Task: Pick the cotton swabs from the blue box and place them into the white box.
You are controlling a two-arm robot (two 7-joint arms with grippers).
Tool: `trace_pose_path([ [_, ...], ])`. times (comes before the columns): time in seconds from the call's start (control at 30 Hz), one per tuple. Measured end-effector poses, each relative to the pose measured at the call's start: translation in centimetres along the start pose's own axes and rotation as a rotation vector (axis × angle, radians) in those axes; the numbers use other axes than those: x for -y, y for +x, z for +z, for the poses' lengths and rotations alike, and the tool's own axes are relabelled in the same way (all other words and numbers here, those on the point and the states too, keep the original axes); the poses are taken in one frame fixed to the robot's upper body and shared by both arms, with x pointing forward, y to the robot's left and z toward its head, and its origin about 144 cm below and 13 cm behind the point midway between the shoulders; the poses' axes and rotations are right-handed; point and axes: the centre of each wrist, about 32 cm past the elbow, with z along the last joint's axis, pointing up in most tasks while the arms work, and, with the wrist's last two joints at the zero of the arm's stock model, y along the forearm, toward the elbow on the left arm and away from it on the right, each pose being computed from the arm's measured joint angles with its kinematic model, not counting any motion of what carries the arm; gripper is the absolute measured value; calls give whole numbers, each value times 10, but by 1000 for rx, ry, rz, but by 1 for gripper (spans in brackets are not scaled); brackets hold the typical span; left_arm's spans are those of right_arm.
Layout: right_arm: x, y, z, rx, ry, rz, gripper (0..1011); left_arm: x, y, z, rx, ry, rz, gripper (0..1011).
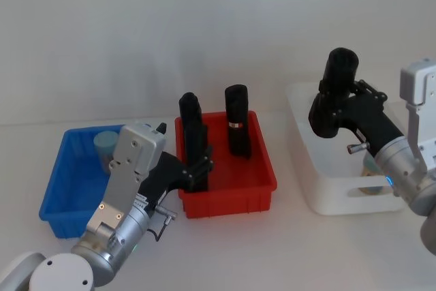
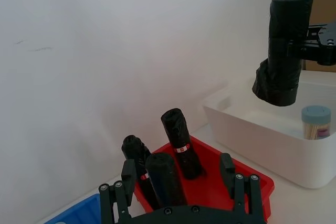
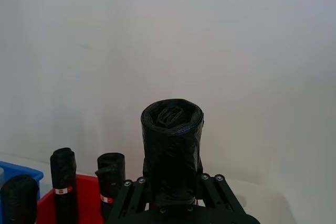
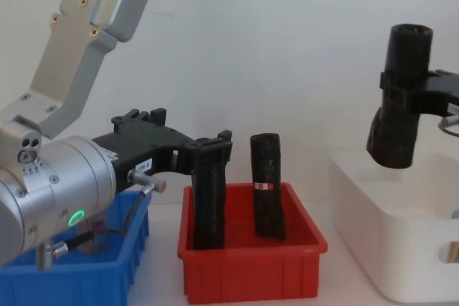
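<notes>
**A:** What was each end effector doing?

**B:** The right end effector (image 1: 338,110) was pinching a black roll (image 4: 403,94) and holding it up over the white box (image 1: 327,192), clear of the rim. The left end effector (image 1: 197,165) was held above the red bin (image 1: 262,192), its fingers (image 2: 128,174) spread either side of a standing black roll (image 2: 165,179), not yet pressed on it.

**A:** And the cotton swabs?

**B:** One tub (image 1: 105,144) stood at the far end of the blue box (image 1: 58,212); another tub (image 2: 316,122) was already in the white box.

**A:** So how should the step have gone?

**B:** I judged that the rolls weren't what the task named. The left arm would have done well to lift straight up without tipping the roll, shift over the blue box, and come down square on the lidded tub.
</notes>
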Motion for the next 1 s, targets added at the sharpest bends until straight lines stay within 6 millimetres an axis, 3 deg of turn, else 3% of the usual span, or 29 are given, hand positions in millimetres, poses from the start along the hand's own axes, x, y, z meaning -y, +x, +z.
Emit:
trace_pose_path([
  [0.53, 10, 11, -6, -19, -110, -50, 414, 0, 0, 0, 0, 0, 0, 1004],
  [1.0, 12, 13, -10, -33, -137, -45, 845, 0, 0, 0, 0, 0, 0, 1004],
])
